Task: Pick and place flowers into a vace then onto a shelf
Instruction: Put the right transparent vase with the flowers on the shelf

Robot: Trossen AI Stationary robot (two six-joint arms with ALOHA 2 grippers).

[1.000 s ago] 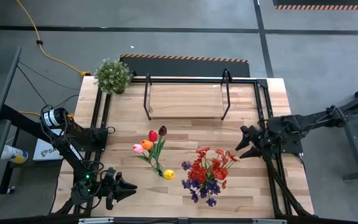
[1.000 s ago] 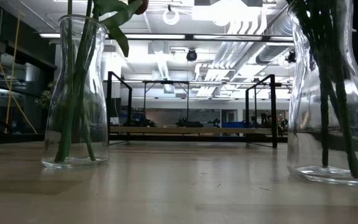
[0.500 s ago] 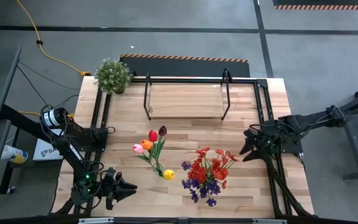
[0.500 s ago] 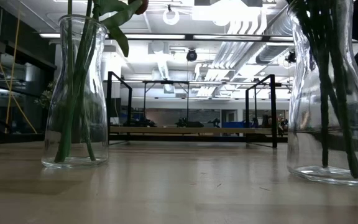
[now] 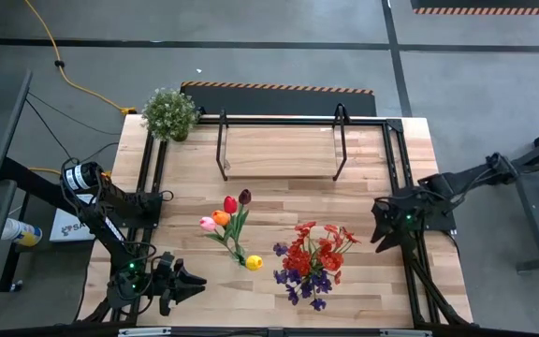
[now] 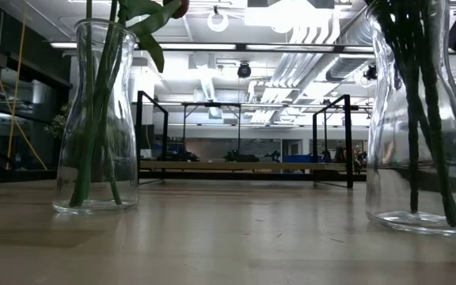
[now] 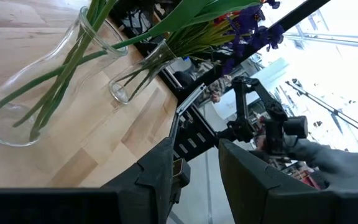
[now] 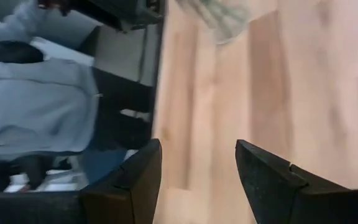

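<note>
Two clear glass flasks hold the flowers: tulips [image 5: 229,217], red, orange, pink, maroon and one yellow on long green stems, in the left flask [image 6: 97,119], and red small-blossom sprays with purple sprays [image 5: 313,262] in the right flask [image 6: 418,119]. Both stand mid-surface on the light plank surface [image 5: 363,290], in front of the shelf [image 5: 279,152], a low light-wood board on a thin black frame with upright loops; nothing is on the board. Bushy green potted plant [image 5: 169,112] sits at the far left corner.

Change vs earlier frames: right gripper [image 5: 378,234] has shifted nearer the front and slightly right along the right edge; flowers, flasks and left arm unchanged. In the low view a dark part of the right arm now shows at the top right corner.

Right gripper fingers [image 8: 138,180] are parted with only bare wood between them, holding nothing; it sits off the right side of the spray flask, near but apart. Left gripper [image 5: 197,284] waits at the front left, fingers [image 7: 160,174] partly open and empty, pointing at the tulip flask, apart from it.

Right wrist view also catches a person in a light grey top [image 8: 36,106] beyond the surface edge, blurred.
</note>
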